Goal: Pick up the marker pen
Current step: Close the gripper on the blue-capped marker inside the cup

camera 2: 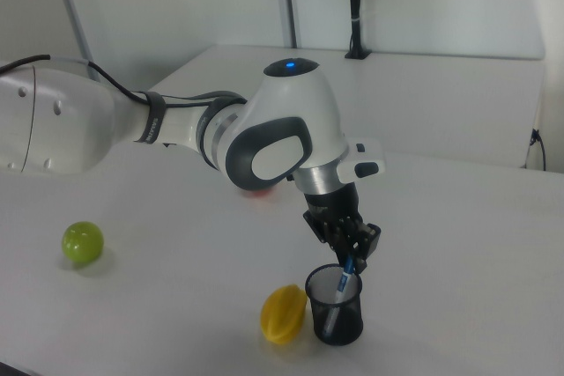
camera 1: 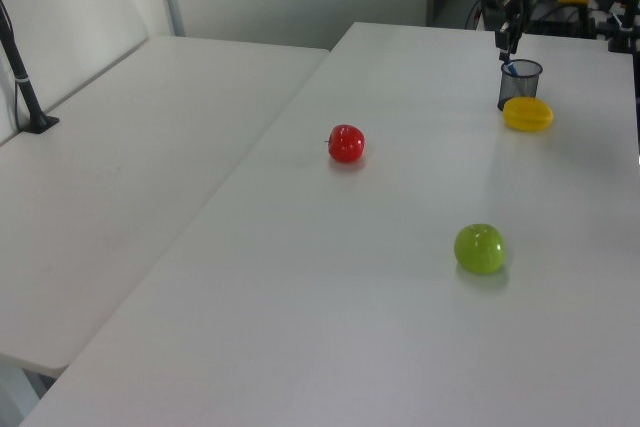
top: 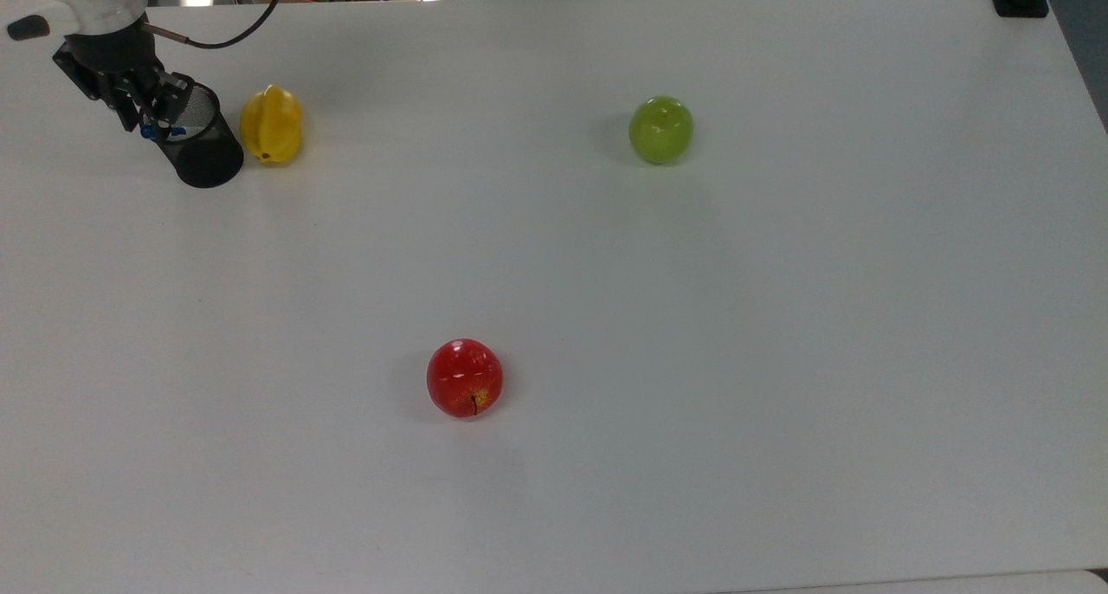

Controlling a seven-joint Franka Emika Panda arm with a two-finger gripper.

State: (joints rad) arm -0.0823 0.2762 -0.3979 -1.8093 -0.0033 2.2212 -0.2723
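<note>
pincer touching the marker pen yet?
Touching. In the right view the pincer is closing around the blue top of the marker pen, whose lower end stands in the mesh cup.

Arm reaching down, gripper pointing downward, wrist vertical.

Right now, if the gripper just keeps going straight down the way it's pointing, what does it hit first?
Most likely the marker pen: the gripper points down at its blue top, which sticks out of the black mesh cup. The cup's rim sits close beside that line; depth is unclear.
</note>
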